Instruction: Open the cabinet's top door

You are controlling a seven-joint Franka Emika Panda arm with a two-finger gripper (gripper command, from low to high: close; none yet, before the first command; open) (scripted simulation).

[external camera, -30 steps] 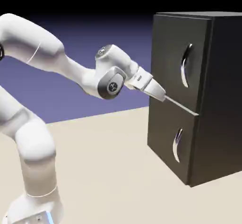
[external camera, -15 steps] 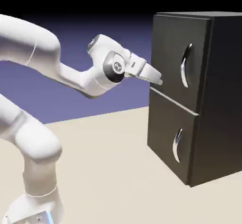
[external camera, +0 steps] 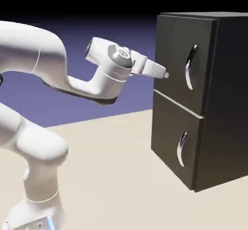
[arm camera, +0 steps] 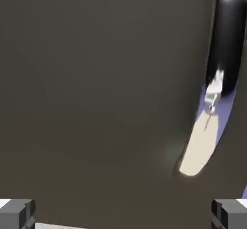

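Beside the upper left edge of the tall charcoal-black cabinet, the white two-finger gripper is held spread and empty. Its flat black top door is seen shut, its curved silver handle untouched; everything remains undone.

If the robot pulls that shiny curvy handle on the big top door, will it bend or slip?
The long curved silver handle looks like polished metal, so it would probably stay stiff rather than bend. Its glossy shine hints it could be slippery for the open gripper. The flat black top door sits shut on a tall dark cabinet, which seems unlikely to tip.
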